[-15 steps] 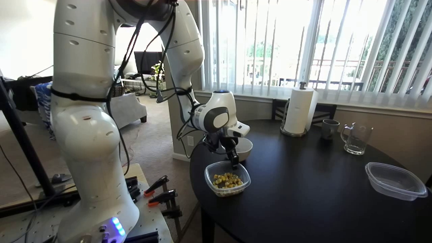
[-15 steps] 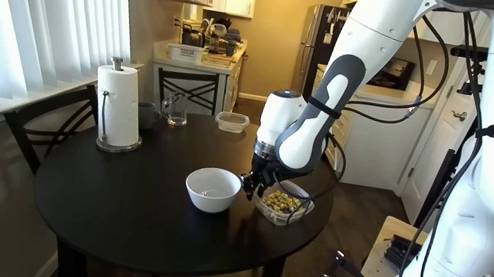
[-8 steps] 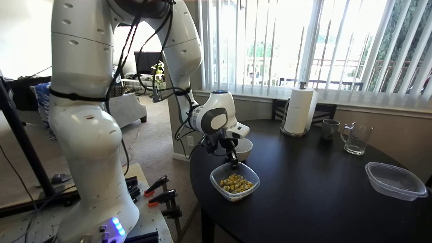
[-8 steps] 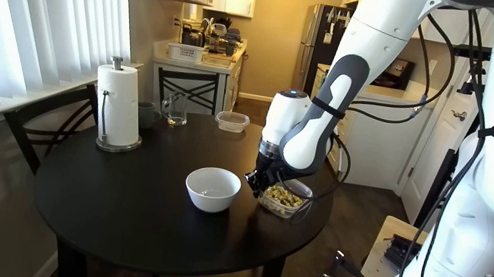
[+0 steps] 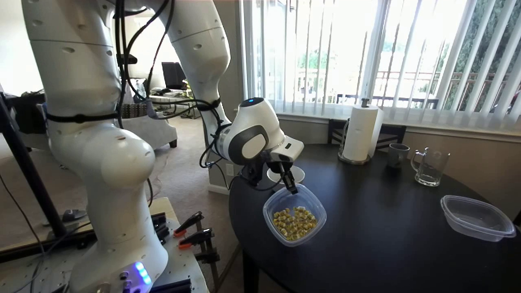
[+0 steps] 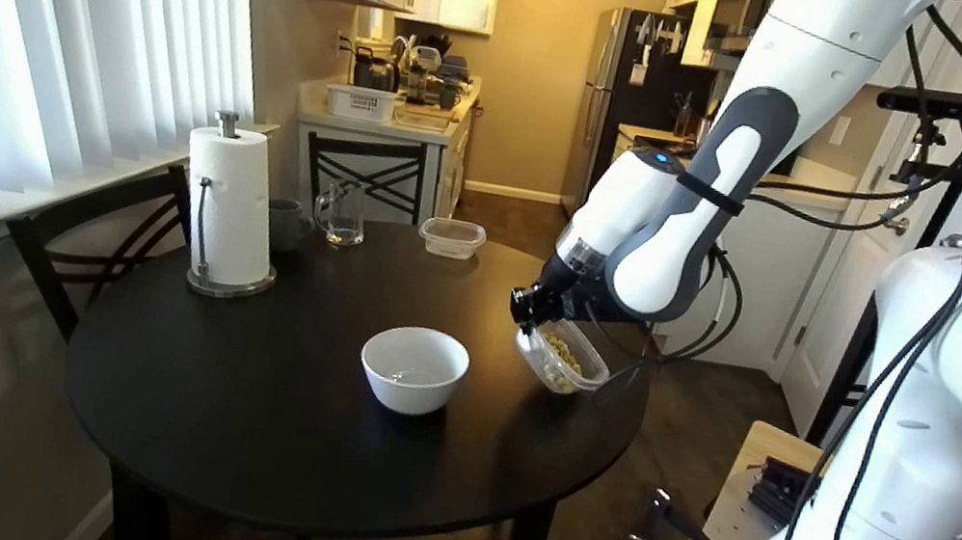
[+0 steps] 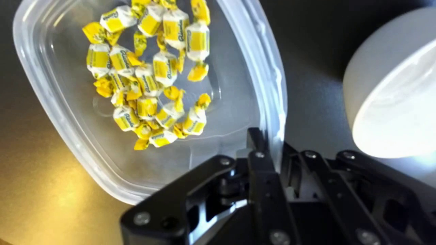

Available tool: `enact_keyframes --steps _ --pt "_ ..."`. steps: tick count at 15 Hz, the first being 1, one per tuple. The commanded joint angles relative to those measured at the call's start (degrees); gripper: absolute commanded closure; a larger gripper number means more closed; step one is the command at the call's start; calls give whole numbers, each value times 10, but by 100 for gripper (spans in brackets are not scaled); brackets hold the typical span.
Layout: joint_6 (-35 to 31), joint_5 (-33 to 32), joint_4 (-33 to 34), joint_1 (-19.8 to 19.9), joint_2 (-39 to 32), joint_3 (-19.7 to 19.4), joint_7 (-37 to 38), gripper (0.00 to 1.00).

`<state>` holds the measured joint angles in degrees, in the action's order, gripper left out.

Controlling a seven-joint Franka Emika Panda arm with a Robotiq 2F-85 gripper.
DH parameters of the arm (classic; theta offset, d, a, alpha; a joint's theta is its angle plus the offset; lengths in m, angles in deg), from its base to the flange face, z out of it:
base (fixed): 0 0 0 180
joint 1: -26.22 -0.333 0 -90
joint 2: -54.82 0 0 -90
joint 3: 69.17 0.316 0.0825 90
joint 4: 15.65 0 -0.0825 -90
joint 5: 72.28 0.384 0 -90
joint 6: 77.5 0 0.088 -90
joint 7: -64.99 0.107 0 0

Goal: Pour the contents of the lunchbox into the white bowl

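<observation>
The lunchbox, a clear plastic tub (image 5: 303, 200), hangs from my gripper and appears lifted off the table in both exterior views (image 6: 539, 358). It is tilted, with its gripped side higher. The contents, yellow-and-white wrapped pieces (image 7: 146, 78), lie inside, away from my fingers; they also show in both exterior views (image 5: 295, 224) (image 6: 563, 352). My gripper (image 7: 272, 146) is shut on the tub's side wall and rim, one finger inside and one outside. The white bowl (image 6: 413, 371) stands upright on the table, beside and apart from the tub. It looks empty. The gripper partly hides it in an exterior view (image 5: 299, 175).
The round black table (image 5: 386, 244) carries several other things. A flatter clear container (image 5: 476, 219) and a glass mug (image 5: 429, 169) stand at the end away from the bowl. A grey mug (image 5: 398, 155) and a paper towel roll (image 5: 360, 134) stand near the window.
My gripper has risen and tilted, carrying the tub up and away from the bowl. The tub now leans, with its pieces lying toward its lower side. The bowl has not moved.
</observation>
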<state>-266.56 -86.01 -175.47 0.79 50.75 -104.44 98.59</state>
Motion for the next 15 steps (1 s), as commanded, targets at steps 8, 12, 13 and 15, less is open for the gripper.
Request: enact_keyframes --steps 8,12,13,15 --pt "-25 99 0 82 85 163 -110 99" --pt "-26 65 -25 23 166 155 -77 99" --pt "-5 51 7 -3 164 151 -53 99" --pt "7 33 6 -58 200 131 -43 99"
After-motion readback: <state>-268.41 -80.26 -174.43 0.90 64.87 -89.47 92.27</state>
